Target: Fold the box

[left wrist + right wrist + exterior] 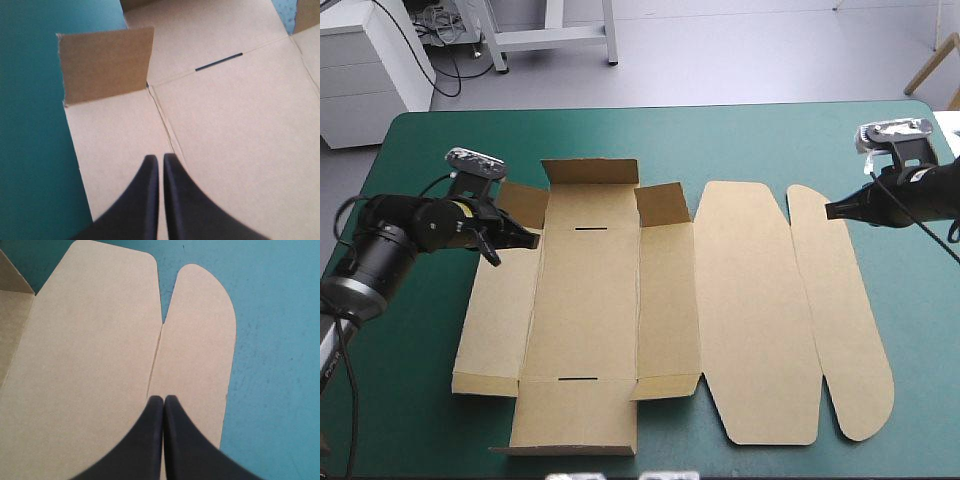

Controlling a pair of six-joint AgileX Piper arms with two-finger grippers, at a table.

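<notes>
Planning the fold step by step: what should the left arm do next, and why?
Probably ease the left gripper, shut, toward the outer edge of the left side panel to lift it as a wall: the box lies nearly flat, only its corner flaps tilted up, and this gripper is over that panel.

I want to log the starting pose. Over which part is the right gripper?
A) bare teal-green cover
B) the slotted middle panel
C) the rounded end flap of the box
C: the right gripper, shut, hangs over the rounded end flap of the box, beside its crease.
</notes>
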